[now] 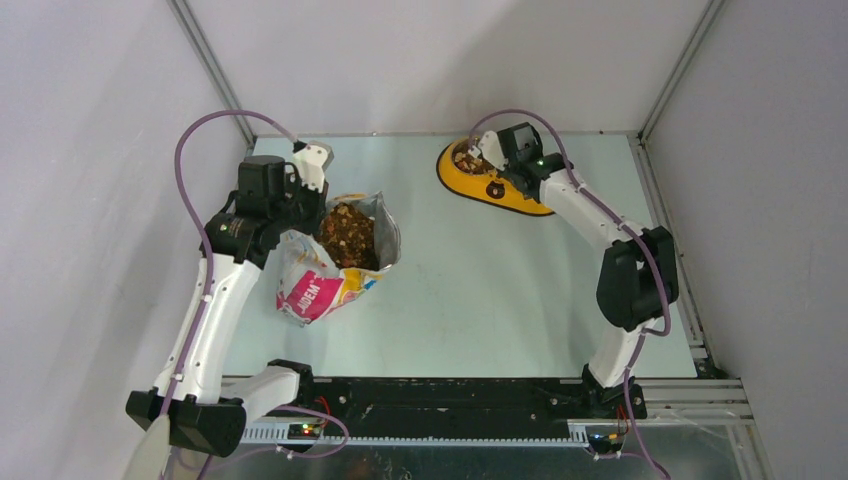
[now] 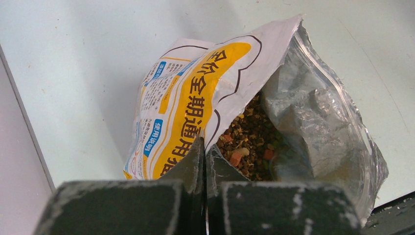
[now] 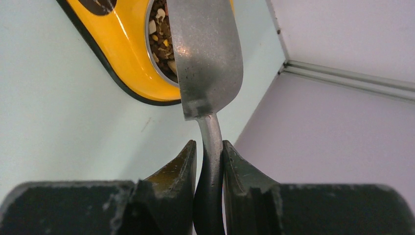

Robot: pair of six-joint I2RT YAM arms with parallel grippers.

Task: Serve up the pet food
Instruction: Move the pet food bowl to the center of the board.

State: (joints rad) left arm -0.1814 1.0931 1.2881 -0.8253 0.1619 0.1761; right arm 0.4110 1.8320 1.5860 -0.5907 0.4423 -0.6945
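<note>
The open pet food bag (image 1: 320,285) lies on the left of the table, its mouth up, full of brown and tan kibble (image 1: 347,235). My left gripper (image 1: 303,222) is shut on the bag's left rim. In the left wrist view the fingers (image 2: 193,164) pinch the printed rim (image 2: 195,98) beside the kibble (image 2: 249,142). My right gripper (image 1: 490,160) is shut on the grey metal scoop's handle. The scoop's blade (image 3: 205,54) is tipped over the right bowl of the yellow feeder (image 3: 127,54). That bowl holds kibble (image 3: 159,39).
The yellow feeder (image 1: 520,200) sits at the back, a little right of centre, near the back enclosure wall. A black rail (image 1: 440,395) runs along the near edge by the arm bases. A grey wall stands close to the left of the bag (image 2: 19,161).
</note>
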